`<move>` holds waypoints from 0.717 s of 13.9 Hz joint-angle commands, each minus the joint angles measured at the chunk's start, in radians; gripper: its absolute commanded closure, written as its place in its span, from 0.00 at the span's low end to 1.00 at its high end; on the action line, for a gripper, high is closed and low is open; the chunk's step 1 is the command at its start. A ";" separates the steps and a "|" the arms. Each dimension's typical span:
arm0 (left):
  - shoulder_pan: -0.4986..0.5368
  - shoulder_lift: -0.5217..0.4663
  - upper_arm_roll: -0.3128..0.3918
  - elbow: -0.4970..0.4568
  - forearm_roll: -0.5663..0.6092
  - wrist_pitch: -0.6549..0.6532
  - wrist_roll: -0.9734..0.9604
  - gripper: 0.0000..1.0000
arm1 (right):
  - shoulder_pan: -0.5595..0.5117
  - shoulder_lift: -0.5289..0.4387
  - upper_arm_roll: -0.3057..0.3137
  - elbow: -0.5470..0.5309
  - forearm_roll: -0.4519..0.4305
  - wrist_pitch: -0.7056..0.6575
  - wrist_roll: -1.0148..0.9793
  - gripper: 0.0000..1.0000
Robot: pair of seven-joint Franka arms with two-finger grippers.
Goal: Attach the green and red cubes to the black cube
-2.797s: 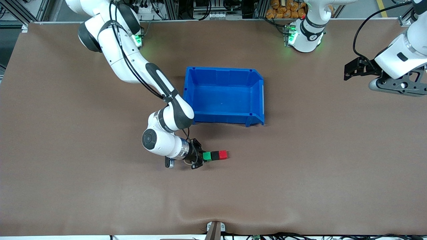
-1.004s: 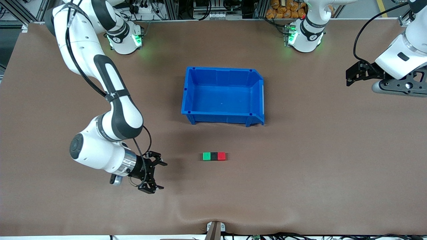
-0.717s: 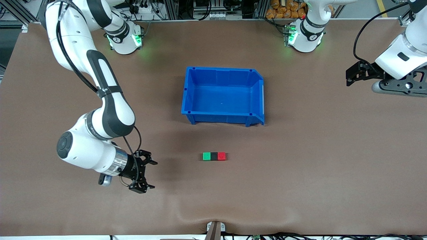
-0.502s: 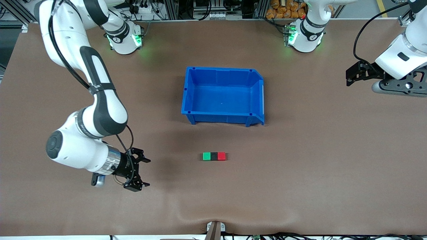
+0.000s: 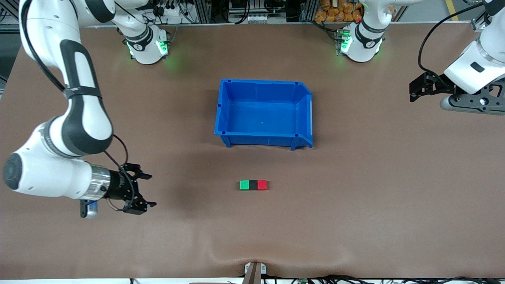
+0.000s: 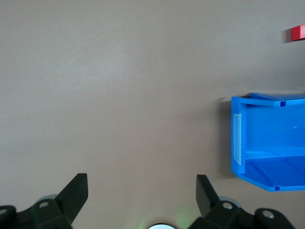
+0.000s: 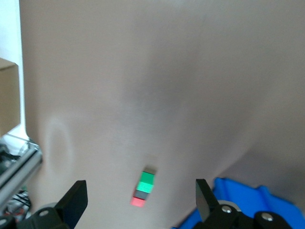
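Observation:
The green cube (image 5: 244,185), the black cube (image 5: 253,185) and the red cube (image 5: 262,184) lie touching in one row on the brown table, black in the middle, nearer to the front camera than the blue bin. My right gripper (image 5: 148,190) is open and empty, well apart from the row toward the right arm's end of the table. Its wrist view shows the green cube (image 7: 147,181), the black cube (image 7: 142,194) and the red cube (image 7: 138,202) between its spread fingers (image 7: 76,198). My left gripper (image 5: 411,91) waits open and empty at the left arm's end.
An empty blue bin (image 5: 225,118) stands mid-table, farther from the front camera than the cubes. It also shows in the left wrist view (image 6: 237,138), as does the red cube (image 6: 298,32). The table's front edge has a small clamp (image 5: 253,272).
My right gripper was at the green cube 2.8 s ago; it has drawn away open toward the right arm's end. The cube row has not moved. The left arm stays nearly still.

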 commanded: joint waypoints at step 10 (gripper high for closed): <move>0.004 0.000 -0.005 0.005 -0.006 0.008 -0.013 0.00 | -0.145 -0.165 0.011 -0.023 -0.267 -0.381 -0.530 0.00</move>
